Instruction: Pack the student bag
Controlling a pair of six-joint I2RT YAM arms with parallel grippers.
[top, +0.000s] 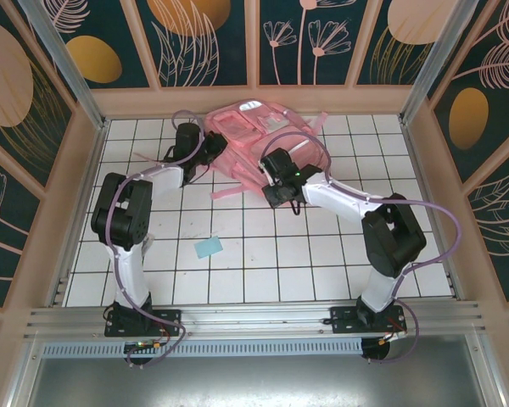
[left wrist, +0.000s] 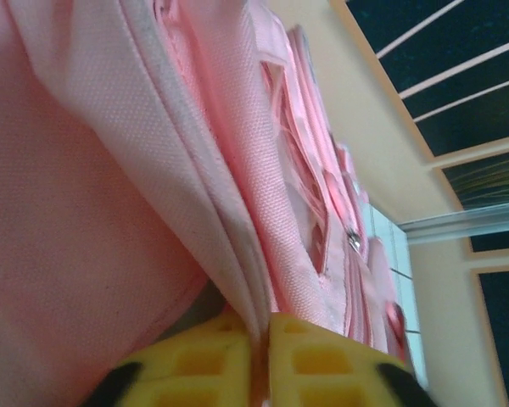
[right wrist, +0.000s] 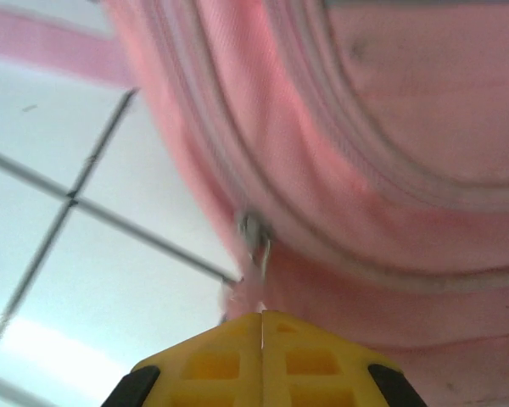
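The student bag (top: pixel 256 134), a large soft pink backpack, lies at the back middle of the white tiled table. My left gripper (top: pixel 210 156) is at the bag's left edge. In the left wrist view its yellow fingers (left wrist: pixel 322 360) are pinched on a fold of the bag's pink fabric (left wrist: pixel 237 254). My right gripper (top: pixel 270 164) is at the bag's front edge. In the right wrist view it (right wrist: pixel 261 319) is shut on the pink pull tab hanging from a metal zipper slider (right wrist: pixel 254 231) on the bag (right wrist: pixel 390 170).
A small light-blue flat piece (top: pixel 209 248) lies on the tiles in front of the left arm. A pink strap (top: pixel 231 190) trails from the bag toward the table's middle. Wooden walls (top: pixel 85 153) fence the table on three sides.
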